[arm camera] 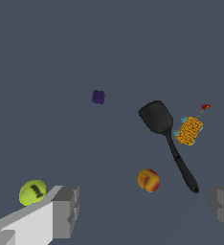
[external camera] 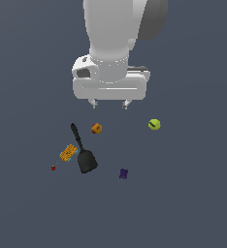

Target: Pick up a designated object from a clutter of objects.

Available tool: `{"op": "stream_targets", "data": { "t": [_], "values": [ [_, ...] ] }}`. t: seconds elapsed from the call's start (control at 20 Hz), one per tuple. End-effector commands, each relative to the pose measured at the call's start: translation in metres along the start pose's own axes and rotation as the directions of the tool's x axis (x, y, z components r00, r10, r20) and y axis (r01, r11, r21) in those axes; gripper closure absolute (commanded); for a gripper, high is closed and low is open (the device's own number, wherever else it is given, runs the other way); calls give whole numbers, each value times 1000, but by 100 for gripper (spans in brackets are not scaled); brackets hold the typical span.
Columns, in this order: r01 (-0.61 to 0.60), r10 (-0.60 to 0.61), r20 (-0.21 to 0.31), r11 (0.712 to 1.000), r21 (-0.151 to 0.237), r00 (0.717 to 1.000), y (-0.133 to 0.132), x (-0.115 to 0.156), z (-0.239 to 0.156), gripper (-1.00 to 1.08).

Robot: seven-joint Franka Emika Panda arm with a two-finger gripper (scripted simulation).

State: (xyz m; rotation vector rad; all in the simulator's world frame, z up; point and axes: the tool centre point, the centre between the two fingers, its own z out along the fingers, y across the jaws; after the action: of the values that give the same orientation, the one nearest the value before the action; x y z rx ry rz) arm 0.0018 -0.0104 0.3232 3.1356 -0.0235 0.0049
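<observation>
The yellow-green ball (external camera: pixel 154 124) with a short dark mark lies on the grey floor at the exterior view's right; it also shows in the wrist view (arm camera: pixel 32 192), beside one finger (arm camera: pixel 66 211). My gripper (external camera: pixel 109 103) hangs open and empty above the floor, to the exterior view's left of the ball and well above it. In the wrist view the gripper (arm camera: pixel 145 210) has its jaws wide apart. The clutter lies below it: black spatula (external camera: pixel 83 151), orange-red ball (external camera: pixel 96 128), orange textured block (external camera: pixel 68 153), tiny red bit (external camera: pixel 53 168), small purple piece (external camera: pixel 123 174).
The wrist view shows the same items: spatula (arm camera: pixel 164 134), orange-red ball (arm camera: pixel 148 180), orange block (arm camera: pixel 189 130), red bit (arm camera: pixel 205 106), purple piece (arm camera: pixel 98 97). All lie on a flat dark grey floor (external camera: pixel 193 193).
</observation>
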Motion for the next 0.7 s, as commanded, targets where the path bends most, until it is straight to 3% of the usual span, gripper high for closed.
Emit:
{"op": "stream_targets", "data": {
  "t": [0.0,0.65],
  "values": [
    [0,0,0,1000,0,1000,0,0,0,-92],
    [60,-60,-12,998,-21,998,-4,2,-11,-92]
  ]
}}
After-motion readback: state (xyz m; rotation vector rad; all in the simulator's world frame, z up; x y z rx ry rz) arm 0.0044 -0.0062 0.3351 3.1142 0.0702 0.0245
